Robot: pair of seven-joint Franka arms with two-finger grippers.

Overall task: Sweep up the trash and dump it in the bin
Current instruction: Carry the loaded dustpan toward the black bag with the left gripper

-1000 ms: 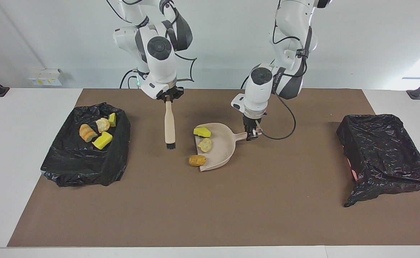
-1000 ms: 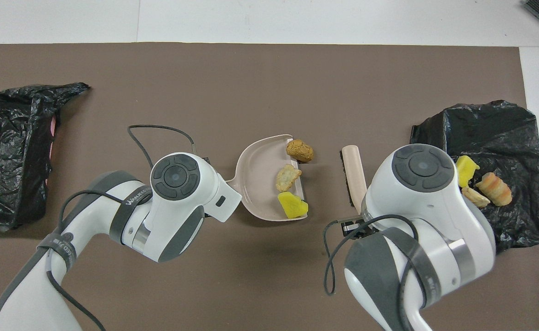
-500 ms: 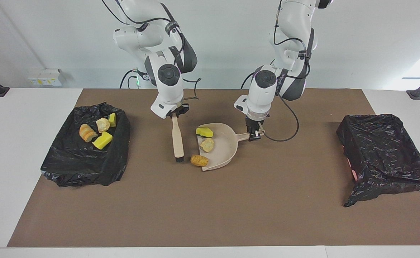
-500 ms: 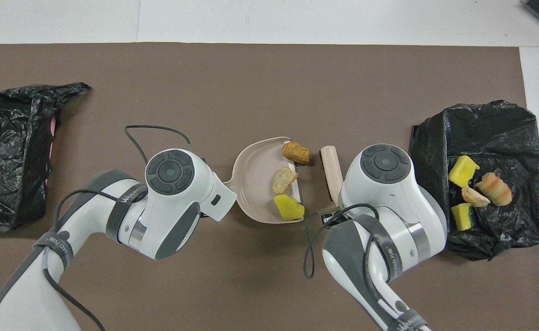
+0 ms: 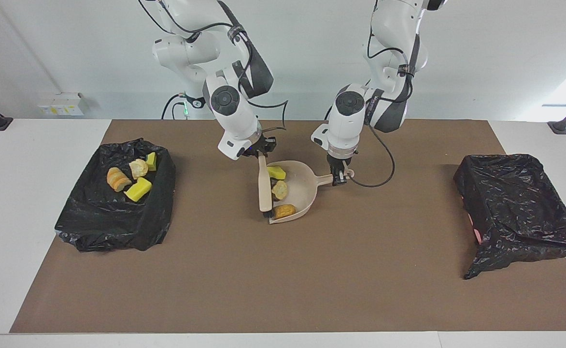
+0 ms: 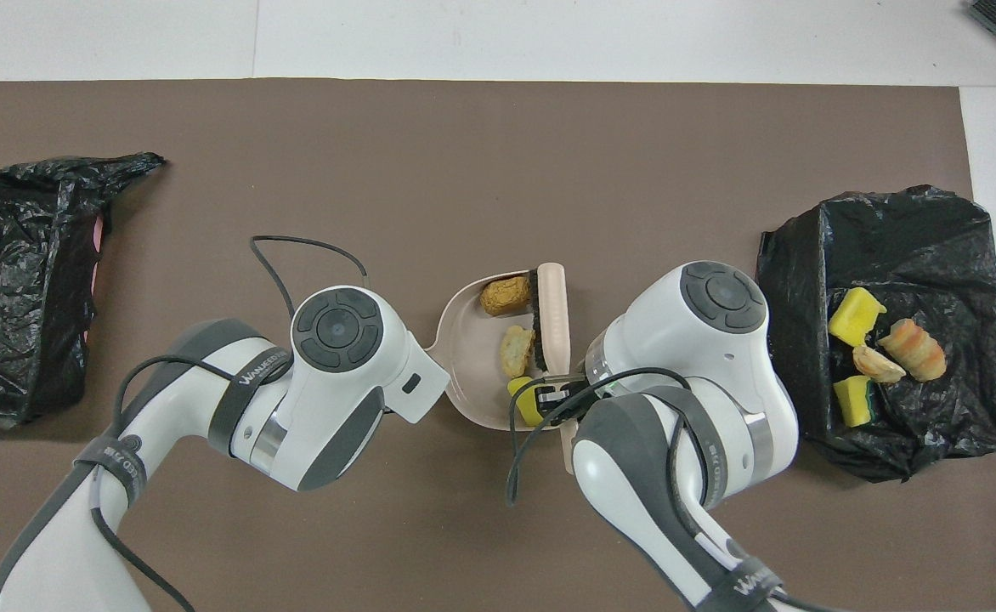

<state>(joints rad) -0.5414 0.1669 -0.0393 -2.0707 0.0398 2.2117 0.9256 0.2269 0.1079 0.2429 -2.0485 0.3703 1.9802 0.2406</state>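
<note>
Trash [image 5: 280,190] in dustpan [image 5: 306,191], beside (not between) brush-holding right fingers [image 5: 261,148].

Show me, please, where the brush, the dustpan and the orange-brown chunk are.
brush [image 5: 264,188]: facing view, on its pale back.
dustpan [image 5: 304,191]: facing view, on the bare pan floor.
orange-brown chunk [image 6: 506,295]: overhead view, on its top.

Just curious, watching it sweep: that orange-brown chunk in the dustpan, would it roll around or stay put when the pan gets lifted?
The orange-brown chunk looks rounded and lumpy, so it might roll a little. It lies near the dustpan mouth, beside the brush, so tipping forward could spill it. It seems light and rough, probably not slippery.
</note>
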